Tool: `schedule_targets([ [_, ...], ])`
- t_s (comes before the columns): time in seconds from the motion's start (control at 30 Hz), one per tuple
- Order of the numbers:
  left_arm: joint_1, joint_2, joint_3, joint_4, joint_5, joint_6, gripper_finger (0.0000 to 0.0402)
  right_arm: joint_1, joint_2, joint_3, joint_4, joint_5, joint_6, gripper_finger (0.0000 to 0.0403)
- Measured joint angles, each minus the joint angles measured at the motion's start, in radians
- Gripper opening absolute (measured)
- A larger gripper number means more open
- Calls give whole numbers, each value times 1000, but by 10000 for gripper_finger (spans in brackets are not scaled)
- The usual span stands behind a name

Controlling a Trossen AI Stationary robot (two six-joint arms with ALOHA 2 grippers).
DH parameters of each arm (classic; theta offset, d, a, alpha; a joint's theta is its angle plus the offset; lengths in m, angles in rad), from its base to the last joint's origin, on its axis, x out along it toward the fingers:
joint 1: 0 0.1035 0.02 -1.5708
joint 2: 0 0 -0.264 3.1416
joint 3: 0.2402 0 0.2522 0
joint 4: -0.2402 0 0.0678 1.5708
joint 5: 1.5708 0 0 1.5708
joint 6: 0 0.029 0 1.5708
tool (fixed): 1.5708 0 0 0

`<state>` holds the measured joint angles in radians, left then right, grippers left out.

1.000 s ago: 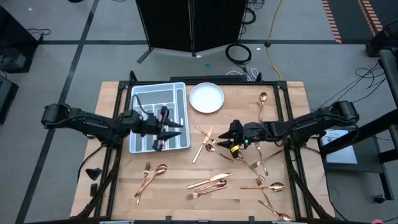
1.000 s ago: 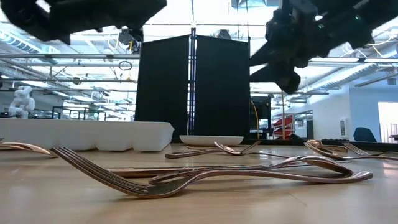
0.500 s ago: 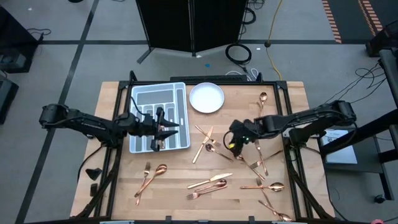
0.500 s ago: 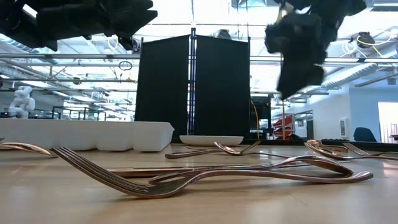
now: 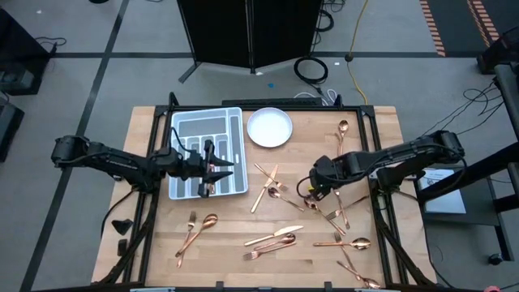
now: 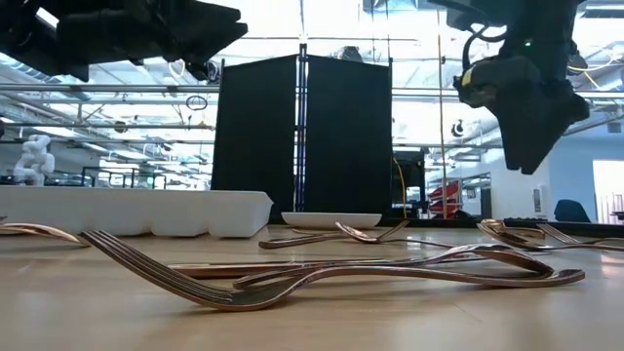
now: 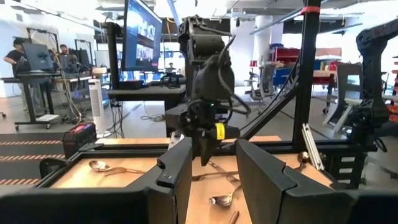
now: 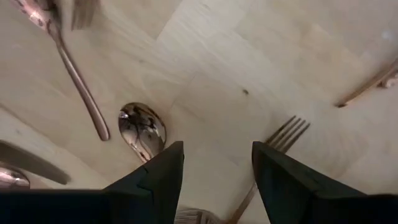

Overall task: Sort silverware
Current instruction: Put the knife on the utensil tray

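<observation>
Risk sits mainly with the right claw, which points down with its fingers spread and nothing between them, low over a crowded patch of silverware. Directly under it, the right wrist view shows a spoon bowl just beside one finger, a fork's tines just beside the other, and bare tabletop between. Closing here could catch two pieces at once, or pinch only the thin edge of one so it skids away flat on the wood. The pieces overlap near the claw, so lifting one may drag a neighbour.

The left claw hovers over the grey tray, its fingers apart and empty in its wrist view.

The cutlery is slim, shiny and copper-coloured: forks, spoons and knives scattered flat around and beyond the right claw, with a fork and spoon well apart from it, nearer the left claw. A white plate stands beside the tray.
</observation>
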<state>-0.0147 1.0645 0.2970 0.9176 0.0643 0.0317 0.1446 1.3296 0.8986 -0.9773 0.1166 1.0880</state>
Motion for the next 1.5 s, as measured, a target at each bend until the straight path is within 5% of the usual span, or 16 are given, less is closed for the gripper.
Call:
schedule_targets([
  [0.2, 2, 0, 0, -20, -32, 9, 121, 7, 0, 0, 230, 215, -59, 183],
  [0.37, 2, 0, 0, -17, -63, 9, 121, 8, 27, 0, 546, 250, -304, 183],
  [0.47, 2, 0, 0, -16, -66, 2, 121, 8, 63, 0, 734, 238, -504, 183],
  [0.8, 0, 0, 0, -5, -66, -67, 121, 15, 336, 12, 1200, -49, -1139, 183],
  [1.17, -73, 0, 0, -84, -65, -210, 121, -8, 577, 249, 1078, -188, -1314, 183],
  [1.5, -114, 0, 0, -212, -67, -210, 121, -8, 604, 357, 839, -198, -1337, 183],
])
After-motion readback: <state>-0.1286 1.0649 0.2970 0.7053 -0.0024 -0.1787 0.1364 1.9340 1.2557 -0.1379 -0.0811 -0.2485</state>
